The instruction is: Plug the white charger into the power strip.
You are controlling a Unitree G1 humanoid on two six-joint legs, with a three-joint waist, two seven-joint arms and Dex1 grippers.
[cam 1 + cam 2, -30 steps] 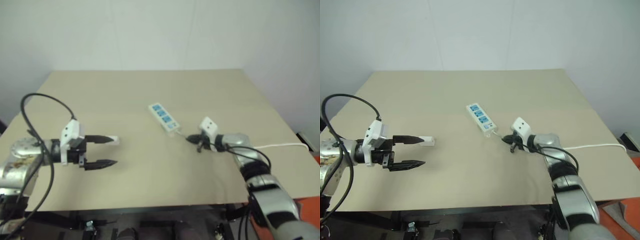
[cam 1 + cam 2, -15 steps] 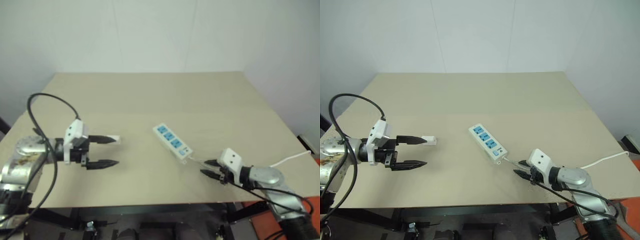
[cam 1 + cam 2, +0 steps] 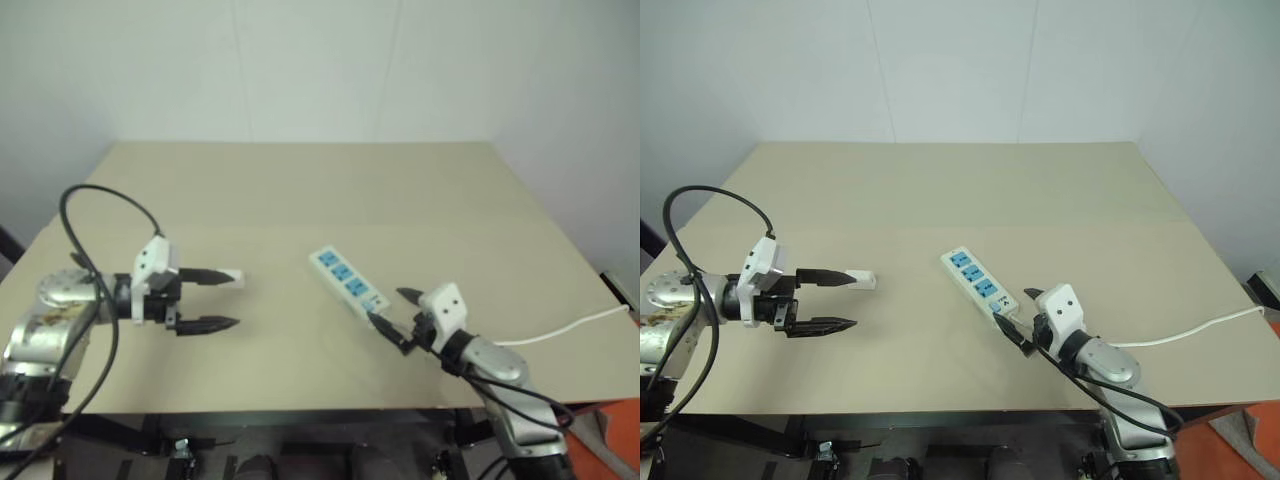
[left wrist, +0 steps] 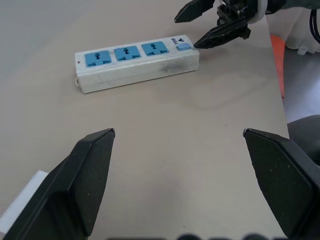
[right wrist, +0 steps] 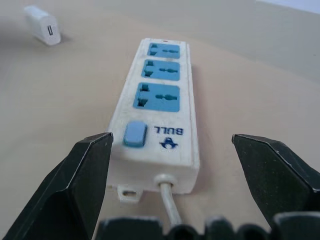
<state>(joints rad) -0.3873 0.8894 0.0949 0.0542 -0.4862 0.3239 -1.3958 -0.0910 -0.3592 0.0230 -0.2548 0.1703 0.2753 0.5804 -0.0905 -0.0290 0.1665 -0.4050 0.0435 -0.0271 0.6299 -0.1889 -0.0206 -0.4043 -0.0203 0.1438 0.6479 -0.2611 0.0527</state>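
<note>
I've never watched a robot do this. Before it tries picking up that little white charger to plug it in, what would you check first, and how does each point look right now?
1. Left gripper open: ok, its fingers stand wide apart.
2. Charger within reach: ok, it lies on the table by the tip of a left finger.
3. Charger held: not ok, nothing grips it.
4. Power strip sockets free: ok, all three blue faces are bare.
5. Right gripper ready to steady the strip: ok, open at the cord end.
6. Charger's prongs facing: cannot tell.

Lots of bare table (image 3: 940,190) sitting open between the white charger (image 3: 862,279) mid-left and the power strip (image 3: 975,284) at center; right gripper (image 3: 1018,318) is crowding the strip's cord end.
</note>
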